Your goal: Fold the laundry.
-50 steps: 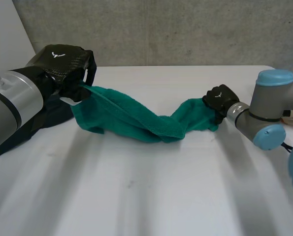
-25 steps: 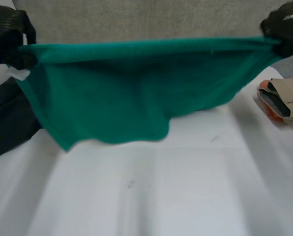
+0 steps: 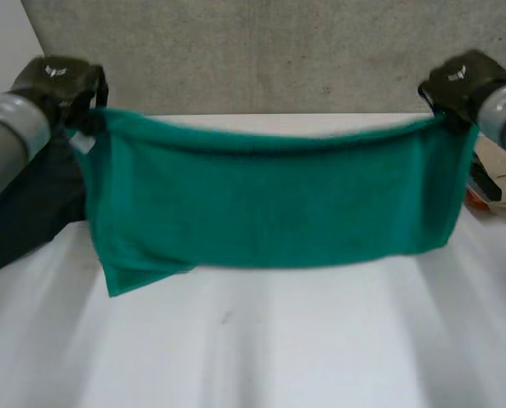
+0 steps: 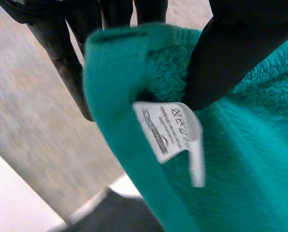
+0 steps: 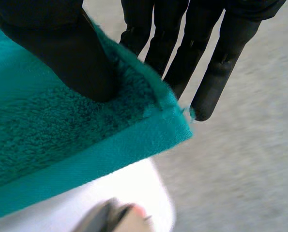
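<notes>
Towel (image 3: 270, 204) stretched in the air above table (image 3: 278, 340) | left hand (image 3: 55, 83) pinches one top corner, by the label (image 4: 170, 130) | right hand (image 3: 458, 81) pinches the other | dark cloth (image 3: 23, 212) at left — partly hidden behind it

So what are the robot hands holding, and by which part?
The green towel, by its two upper corners: the left robot hand pinches the corner with the white label, the right robot hand the opposite one.

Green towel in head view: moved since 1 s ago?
Yes. The green towel went up: it hung bunched, its right end low near the white table, now it hangs spread, top edge level with the table's far edge.
</notes>
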Controlling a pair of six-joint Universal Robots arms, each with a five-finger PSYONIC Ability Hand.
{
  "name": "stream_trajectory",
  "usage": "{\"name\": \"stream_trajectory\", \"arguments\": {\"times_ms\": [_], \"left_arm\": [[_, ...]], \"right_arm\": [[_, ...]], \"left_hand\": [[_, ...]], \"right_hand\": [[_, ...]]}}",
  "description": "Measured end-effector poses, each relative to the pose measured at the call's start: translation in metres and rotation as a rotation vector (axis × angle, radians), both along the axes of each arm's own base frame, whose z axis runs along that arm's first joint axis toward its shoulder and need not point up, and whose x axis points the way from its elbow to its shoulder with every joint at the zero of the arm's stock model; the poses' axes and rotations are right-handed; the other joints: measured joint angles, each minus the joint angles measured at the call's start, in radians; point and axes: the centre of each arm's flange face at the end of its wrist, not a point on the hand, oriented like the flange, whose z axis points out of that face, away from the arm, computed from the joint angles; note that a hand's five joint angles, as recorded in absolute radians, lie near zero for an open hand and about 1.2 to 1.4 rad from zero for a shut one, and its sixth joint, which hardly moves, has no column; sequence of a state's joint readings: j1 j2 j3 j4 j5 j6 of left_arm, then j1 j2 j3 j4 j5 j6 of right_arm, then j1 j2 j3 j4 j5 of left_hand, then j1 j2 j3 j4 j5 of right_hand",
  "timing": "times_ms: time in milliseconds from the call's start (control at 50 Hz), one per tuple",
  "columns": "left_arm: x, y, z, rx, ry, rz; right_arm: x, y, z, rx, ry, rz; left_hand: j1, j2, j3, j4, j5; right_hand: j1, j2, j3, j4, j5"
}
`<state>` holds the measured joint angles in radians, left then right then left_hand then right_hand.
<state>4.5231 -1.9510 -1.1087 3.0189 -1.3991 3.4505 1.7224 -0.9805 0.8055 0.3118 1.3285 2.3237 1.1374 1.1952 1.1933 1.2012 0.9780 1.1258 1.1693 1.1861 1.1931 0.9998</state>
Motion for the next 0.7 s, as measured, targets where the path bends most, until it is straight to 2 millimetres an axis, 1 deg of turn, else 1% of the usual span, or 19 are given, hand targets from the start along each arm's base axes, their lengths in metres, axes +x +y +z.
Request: {"name": "stream_trajectory", "arguments": {"times_ms": [20, 40, 60, 100, 120, 140, 200, 220, 260, 300, 340, 380, 440, 480, 500, 580, 600, 640, 700], "left_arm": [[-0.005, -0.017, 0.003, -0.069, 0.005, 0.003], [-0.008, -0.026, 0.007, -0.116, 0.012, 0.004], [-0.012, -0.039, 0.016, -0.202, 0.027, 0.006], [-0.018, -0.06, 0.041, -0.391, 0.067, 0.004], [-0.02, -0.064, 0.049, -0.444, 0.079, 0.003], [-0.021, -0.069, 0.064, -0.544, 0.104, -0.002], [-0.022, -0.073, 0.093, -0.712, 0.152, -0.014], [-0.022, -0.072, 0.103, -0.768, 0.172, -0.02], [-0.021, -0.07, 0.111, -0.814, 0.197, -0.025], [-0.019, -0.069, 0.111, -0.813, 0.211, -0.024], [-0.017, -0.068, 0.104, -0.783, 0.216, -0.02], [-0.015, -0.068, 0.092, -0.732, 0.214, -0.015], [-0.013, -0.067, 0.062, -0.624, 0.198, -0.008], [-0.013, -0.065, 0.036, -0.541, 0.18, -0.008], [-0.013, -0.065, 0.03, -0.522, 0.176, -0.009], [-0.016, -0.059, -0.028, -0.355, 0.135, -0.02], [-0.016, -0.058, -0.037, -0.329, 0.128, -0.022], [-0.018, -0.052, -0.069, -0.244, 0.104, -0.027], [-0.019, -0.044, -0.102, -0.151, 0.072, -0.028]], "right_arm": [[0.007, -0.016, 0.002, -0.091, -0.027, -0.015], [0.011, -0.025, 0.006, -0.156, -0.047, -0.024], [0.015, -0.036, 0.013, -0.246, -0.075, -0.032], [0.023, -0.057, 0.039, -0.489, -0.154, -0.045], [0.024, -0.059, 0.044, -0.532, -0.169, -0.046], [0.027, -0.064, 0.06, -0.652, -0.211, -0.044], [0.03, -0.067, 0.079, -0.796, -0.267, -0.03], [0.031, -0.066, 0.09, -0.871, -0.302, -0.013], [0.031, -0.064, 0.095, -0.914, -0.331, 0.009], [0.031, -0.063, 0.095, -0.917, -0.353, 0.032], [0.029, -0.063, 0.089, -0.887, -0.363, 0.045], [0.027, -0.064, 0.079, -0.84, -0.367, 0.053], [0.024, -0.066, 0.054, -0.724, -0.361, 0.062], [0.023, -0.066, 0.033, -0.636, -0.349, 0.067], [0.023, -0.066, 0.027, -0.609, -0.345, 0.069], [0.024, -0.062, -0.024, -0.419, -0.305, 0.077], [0.024, -0.061, -0.032, -0.391, -0.296, 0.077], [0.025, -0.056, -0.061, -0.295, -0.263, 0.075], [0.024, -0.049, -0.089, -0.202, -0.215, 0.069]], "left_hand": [[0.0, 0.0, 0.0, 0.0, 0.0], [0.0, 0.001, 0.0, 0.0, 0.0], [0.0, 0.001, 0.0, 0.0, 0.0], [0.0, 0.001, 0.0, 0.0, 0.0], [0.0, 0.001, 0.0, 0.0, 0.0], [0.0, 0.001, 0.0, 0.0, 0.0], [0.0, 0.001, 0.0, 0.0, 0.0], [0.0, 0.001, 0.0, 0.0, 0.0], [0.0, 0.001, 0.0, 0.0, 0.006], [0.0, 0.001, 0.0, 0.0, 0.011], [0.0, 0.001, 0.0, 0.0, 0.012], [0.0, 0.001, 0.0, 0.0, 0.012], [0.0, 0.001, 0.0, 0.0, 0.012], [0.0, 0.001, 0.0, 0.0, 0.012], [0.0, 0.001, 0.0, 0.0, 0.012], [0.0, 0.002, 0.0, 0.0, 0.012], [0.0, 0.002, 0.0, 0.0, 0.012], [0.0, 0.002, 0.0, 0.0, 0.012], [0.0, 0.002, 0.0, 0.0, 0.012]], "right_hand": [[0.0, 0.0, 0.0, 0.0, 0.0], [0.0, 0.0, 0.0, 0.0, 0.0], [0.0, 0.0, 0.0, 0.001, 0.0], [0.0, 0.0, 0.0, 0.001, 0.0], [0.0, 0.0, 0.0, 0.001, 0.0], [0.0, 0.0, 0.0, 0.001, 0.0], [0.0, 0.0, 0.0, 0.001, 0.0], [0.0, 0.0, 0.0, 0.001, 0.003], [0.0, 0.0, 0.0, 0.001, 0.004], [0.0, 0.0, 0.0, 0.001, 0.005], [0.0, 0.0, 0.0, 0.001, 0.004], [0.0, 0.0, 0.0, 0.001, 0.005], [0.0, 0.0, 0.0, 0.001, 0.005], [0.0, 0.0, 0.0, 0.001, 0.005], [0.0, 0.0, 0.0, 0.001, 0.005], [0.0, 0.0, 0.0, 0.001, 0.004], [0.0, 0.0, 0.0, 0.001, 0.005], [0.0, 0.0, 0.0, 0.001, 0.004], [0.0, 0.0, 0.0, 0.001, 0.005]]}}
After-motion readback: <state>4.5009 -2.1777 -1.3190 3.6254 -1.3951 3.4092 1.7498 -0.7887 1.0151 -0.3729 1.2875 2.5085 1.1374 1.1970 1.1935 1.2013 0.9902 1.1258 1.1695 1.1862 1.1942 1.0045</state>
